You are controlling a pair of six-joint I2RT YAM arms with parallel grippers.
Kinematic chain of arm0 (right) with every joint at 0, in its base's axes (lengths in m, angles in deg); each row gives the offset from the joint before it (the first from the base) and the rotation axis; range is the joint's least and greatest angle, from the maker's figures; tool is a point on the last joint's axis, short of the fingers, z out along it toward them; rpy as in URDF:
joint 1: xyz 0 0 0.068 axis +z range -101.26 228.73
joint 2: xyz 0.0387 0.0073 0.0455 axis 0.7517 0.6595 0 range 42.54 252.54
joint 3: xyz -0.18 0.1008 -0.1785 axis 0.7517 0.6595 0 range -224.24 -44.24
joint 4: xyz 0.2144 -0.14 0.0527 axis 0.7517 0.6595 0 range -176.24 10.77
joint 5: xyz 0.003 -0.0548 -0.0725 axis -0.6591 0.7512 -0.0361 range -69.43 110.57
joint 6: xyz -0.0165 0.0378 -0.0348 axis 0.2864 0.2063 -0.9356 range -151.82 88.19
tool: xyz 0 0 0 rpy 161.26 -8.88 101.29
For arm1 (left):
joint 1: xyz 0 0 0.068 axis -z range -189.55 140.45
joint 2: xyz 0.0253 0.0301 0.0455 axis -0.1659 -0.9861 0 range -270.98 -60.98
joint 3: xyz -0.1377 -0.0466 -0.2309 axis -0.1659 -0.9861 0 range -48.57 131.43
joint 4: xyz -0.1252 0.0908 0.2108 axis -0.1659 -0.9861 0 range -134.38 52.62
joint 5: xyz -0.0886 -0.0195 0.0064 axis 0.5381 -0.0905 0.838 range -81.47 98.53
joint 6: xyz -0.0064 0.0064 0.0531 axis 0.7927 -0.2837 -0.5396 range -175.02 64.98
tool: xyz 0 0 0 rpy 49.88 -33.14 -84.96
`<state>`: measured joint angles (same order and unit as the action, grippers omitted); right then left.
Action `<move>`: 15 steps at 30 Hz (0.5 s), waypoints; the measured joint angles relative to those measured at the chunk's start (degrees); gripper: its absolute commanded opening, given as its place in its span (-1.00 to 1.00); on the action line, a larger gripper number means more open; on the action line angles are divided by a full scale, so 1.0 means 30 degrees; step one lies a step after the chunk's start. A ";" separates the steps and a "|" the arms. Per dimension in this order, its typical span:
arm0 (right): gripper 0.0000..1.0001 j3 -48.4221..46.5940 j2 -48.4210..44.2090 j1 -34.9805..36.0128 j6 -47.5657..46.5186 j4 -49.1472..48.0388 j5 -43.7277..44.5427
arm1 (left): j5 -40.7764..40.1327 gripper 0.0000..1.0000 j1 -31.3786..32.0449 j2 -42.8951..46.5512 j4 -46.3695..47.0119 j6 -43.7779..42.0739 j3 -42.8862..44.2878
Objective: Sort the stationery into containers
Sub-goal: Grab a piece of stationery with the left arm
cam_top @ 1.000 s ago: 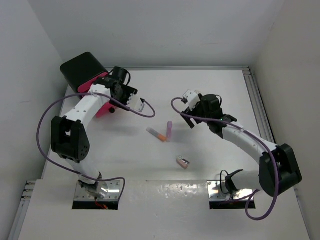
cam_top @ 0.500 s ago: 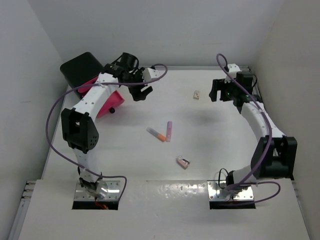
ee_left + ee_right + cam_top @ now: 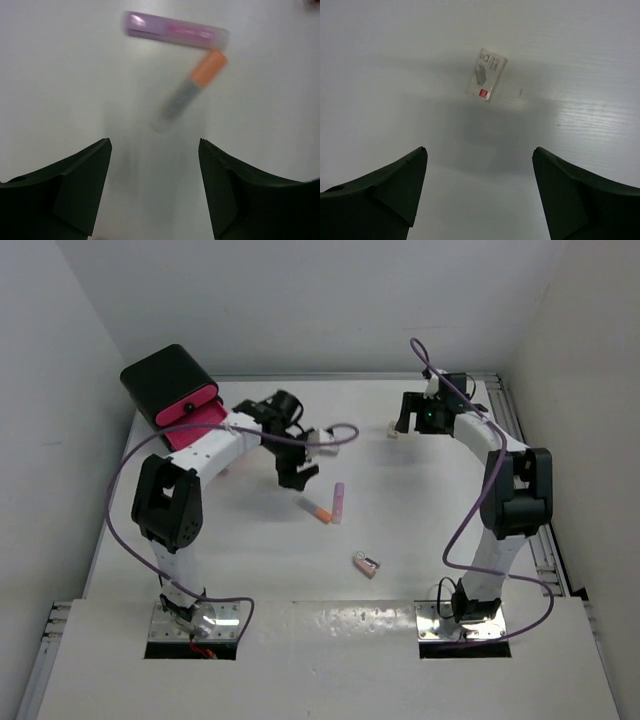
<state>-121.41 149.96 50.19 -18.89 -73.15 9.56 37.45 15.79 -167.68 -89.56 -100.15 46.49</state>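
Observation:
The lilac marker (image 3: 339,501) and the orange-and-white marker (image 3: 315,508) lie touching at one end in mid-table; both show ahead of the fingers in the left wrist view, the lilac marker (image 3: 175,31) and the orange-and-white marker (image 3: 192,87). My left gripper (image 3: 298,477) is open and empty just behind them (image 3: 154,146). A white eraser (image 3: 394,430) lies at the far right; my right gripper (image 3: 412,417) is open and empty beside it (image 3: 479,151), with the eraser (image 3: 486,75) ahead of it. A pinkish eraser (image 3: 367,564) lies nearer the front. The black cabinet (image 3: 165,380) with pink drawers (image 3: 195,422) stands far left.
White walls close in the table on the left, back and right. A metal rail (image 3: 520,455) runs along the right edge. Purple cables (image 3: 335,435) loop off both arms above the table.
My left gripper has swung from the cabinet's drawer out to the two markers in mid-table. My right gripper has moved from mid-table to the far right, beside the white eraser it uncovered.

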 measured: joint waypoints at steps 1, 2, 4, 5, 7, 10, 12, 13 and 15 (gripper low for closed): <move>0.69 -0.0007 0.0226 0.0102 0.0131 0.0073 -0.0007 | 0.0051 0.53 0.0481 0.0204 -0.0087 -0.0787 -0.1341; 0.69 -0.0007 0.0393 0.0219 0.0255 0.0197 -0.0015 | 0.0066 0.53 0.0954 0.0313 -0.0219 -0.1479 -0.2594; 0.69 -0.0007 0.0546 0.0372 0.0444 0.0393 -0.0044 | 0.0044 0.53 0.1785 0.0357 -0.0189 -0.2535 -0.4422; 0.69 -0.0007 0.0554 0.0408 0.0539 0.0401 -0.0044 | -0.0007 0.53 0.2208 0.0357 -0.0146 -0.3024 -0.5158; 0.69 -0.0029 0.0554 0.0423 0.0692 0.0386 -0.0058 | -0.0066 0.53 0.2900 0.0386 0.0306 -0.3818 -0.6091; 0.69 -0.0036 0.0554 0.0423 0.0787 0.0408 -0.0102 | -0.0291 0.54 0.3351 0.0430 0.1617 -0.4459 -0.6557; 0.69 0.0000 0.0532 0.0423 0.0831 0.0401 -0.0240 | -0.0452 0.54 0.3504 0.0430 0.2565 -0.4743 -0.6572; 0.69 0.0066 0.0488 0.0423 0.0838 0.0408 -0.0291 | -0.0583 0.54 0.3534 0.0430 0.3016 -0.4867 -0.6564; 0.69 0.0430 0.0189 0.0415 0.0838 0.0444 -0.0401 | -0.0816 0.54 0.3665 0.0386 0.3606 -0.5217 -0.6506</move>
<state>-120.12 150.53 51.43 -16.37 -71.82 8.36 35.01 26.79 -166.52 -78.74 -115.80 26.97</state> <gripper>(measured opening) 0.844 0.772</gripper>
